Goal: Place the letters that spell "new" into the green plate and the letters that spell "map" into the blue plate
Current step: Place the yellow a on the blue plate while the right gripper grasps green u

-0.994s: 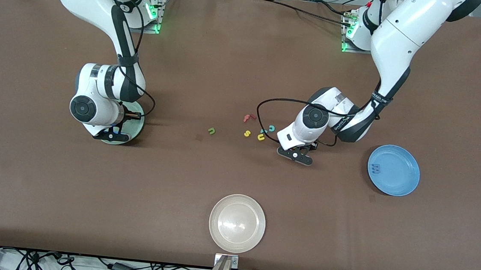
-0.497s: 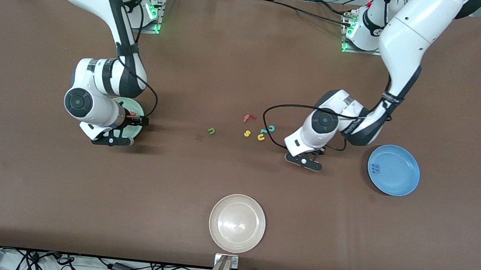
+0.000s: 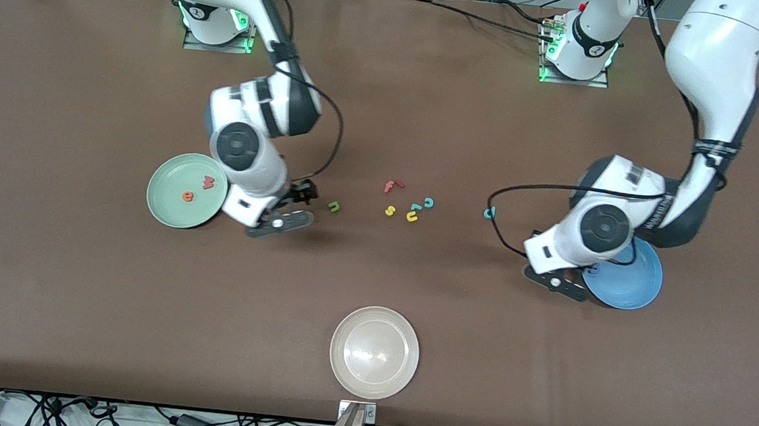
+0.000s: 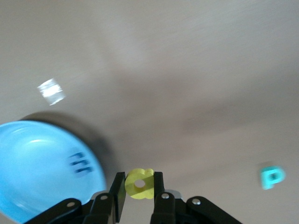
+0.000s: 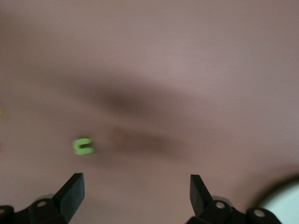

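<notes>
The green plate holds the pinkish-red "w" and the orange "e". My right gripper is open and holds nothing; it hangs between that plate and the green "n". My left gripper is shut on the yellow "a", well above the table at the rim of the blue plate. The blue "m" lies in that plate. The teal "p" lies on the table toward the middle.
Near the table's middle lie a red "f", a yellow "s", a yellow "u" and a teal "c". A beige-white plate sits nearest the front camera.
My right gripper opened, left the orange "e" in the green plate and moved toward the "n". The left gripper carried the yellow "a" from the letter cluster to the blue plate.
</notes>
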Controlling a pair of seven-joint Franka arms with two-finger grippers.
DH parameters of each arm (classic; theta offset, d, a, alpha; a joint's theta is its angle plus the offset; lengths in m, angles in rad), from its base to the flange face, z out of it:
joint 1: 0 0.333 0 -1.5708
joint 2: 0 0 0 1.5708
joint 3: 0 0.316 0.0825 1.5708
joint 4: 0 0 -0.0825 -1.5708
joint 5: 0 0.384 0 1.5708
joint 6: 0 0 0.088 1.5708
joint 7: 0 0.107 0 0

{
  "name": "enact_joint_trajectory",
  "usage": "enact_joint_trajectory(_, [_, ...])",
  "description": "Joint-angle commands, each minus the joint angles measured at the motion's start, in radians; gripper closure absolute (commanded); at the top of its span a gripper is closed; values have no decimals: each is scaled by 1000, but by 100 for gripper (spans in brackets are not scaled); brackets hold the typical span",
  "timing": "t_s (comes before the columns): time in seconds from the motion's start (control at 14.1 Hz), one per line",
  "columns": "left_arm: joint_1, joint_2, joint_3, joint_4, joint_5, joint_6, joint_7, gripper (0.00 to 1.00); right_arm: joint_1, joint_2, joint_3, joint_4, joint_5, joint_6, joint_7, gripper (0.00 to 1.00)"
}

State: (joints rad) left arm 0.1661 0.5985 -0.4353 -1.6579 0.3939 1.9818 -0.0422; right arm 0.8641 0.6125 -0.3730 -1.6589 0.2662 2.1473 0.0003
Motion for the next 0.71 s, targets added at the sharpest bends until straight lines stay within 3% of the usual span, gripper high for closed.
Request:
enact_joint_trajectory(0.0, [123, 1, -23, -11, 22, -15, 85, 94, 54, 104, -6, 73, 10, 40, -19, 0])
enact_joint_trajectory(0.28, [211, 3, -23, -84, 23, 9, 93, 92, 82, 141, 26, 73, 13, 83, -14, 0])
enact_joint_trajectory(0.5, [286, 1, -23, -187, 23, 135, 94, 91, 82, 176, 51, 73, 13, 154, -2, 8])
enact_joint_trajectory(0.57, [291, 1, -22, -197, 23, 146, 94, 88, 84, 182, 51, 74, 13, 155, -2, 11])
enact_joint_trajectory(0.64, [302, 1, -23, -201, 23, 146, 94, 69, 88, 187, 52, 73, 13, 155, -2, 13])
